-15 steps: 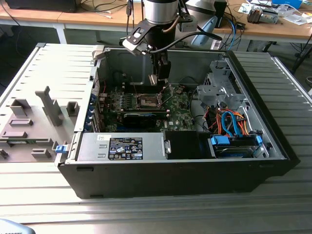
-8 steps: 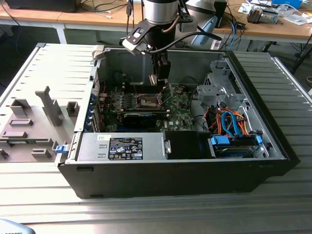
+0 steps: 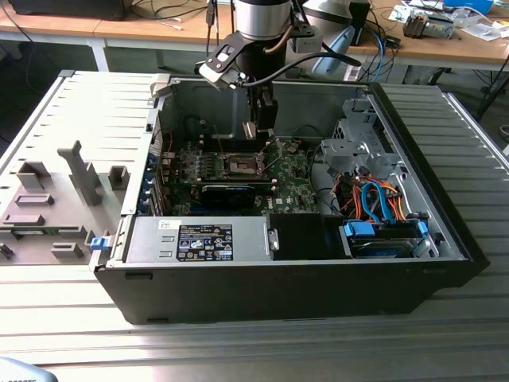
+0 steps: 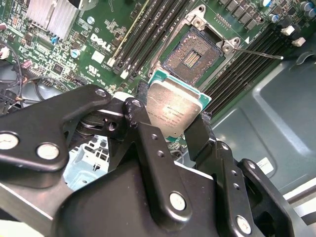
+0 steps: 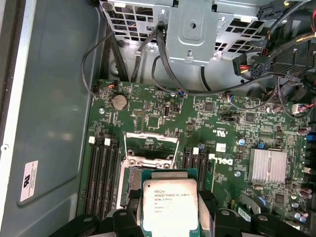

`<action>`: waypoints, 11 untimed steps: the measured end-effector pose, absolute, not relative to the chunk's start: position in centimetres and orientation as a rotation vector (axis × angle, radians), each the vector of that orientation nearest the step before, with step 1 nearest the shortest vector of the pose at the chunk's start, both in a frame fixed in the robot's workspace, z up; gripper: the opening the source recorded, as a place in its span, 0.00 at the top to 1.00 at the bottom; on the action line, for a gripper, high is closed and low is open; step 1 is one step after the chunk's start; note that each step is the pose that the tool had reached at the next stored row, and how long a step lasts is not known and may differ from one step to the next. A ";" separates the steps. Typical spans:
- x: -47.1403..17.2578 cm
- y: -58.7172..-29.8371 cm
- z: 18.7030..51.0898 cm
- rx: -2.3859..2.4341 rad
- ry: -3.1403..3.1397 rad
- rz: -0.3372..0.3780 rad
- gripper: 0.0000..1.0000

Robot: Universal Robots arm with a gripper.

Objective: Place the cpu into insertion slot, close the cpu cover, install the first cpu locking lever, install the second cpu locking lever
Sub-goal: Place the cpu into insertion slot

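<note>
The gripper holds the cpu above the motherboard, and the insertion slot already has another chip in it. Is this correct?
Not quite. The gripper holds the cpu above the motherboard, but the insertion slot is empty: the second wrist view shows its dark contact field bare.

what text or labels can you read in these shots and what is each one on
cpu, in the gripper: lines of dark print on its metal top, too small to read.
motherboard: white brand logo and small white markings, not quoted.
white sticker on the case wall: too blurred to read.
labels on the silver box: too small to read.
</note>
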State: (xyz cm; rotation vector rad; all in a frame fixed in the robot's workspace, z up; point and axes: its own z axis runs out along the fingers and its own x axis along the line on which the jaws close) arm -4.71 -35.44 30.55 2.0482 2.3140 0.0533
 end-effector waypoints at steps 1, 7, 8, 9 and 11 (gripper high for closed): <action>-4.7 -35.4 30.6 2.050 2.313 0.053 0.45; -4.7 -35.4 30.5 2.061 2.302 0.053 0.45; -4.7 -35.4 30.5 2.063 2.300 0.052 0.45; -4.7 -35.4 30.5 2.064 2.299 0.052 0.45; -4.7 -35.4 30.5 2.067 2.296 0.052 0.45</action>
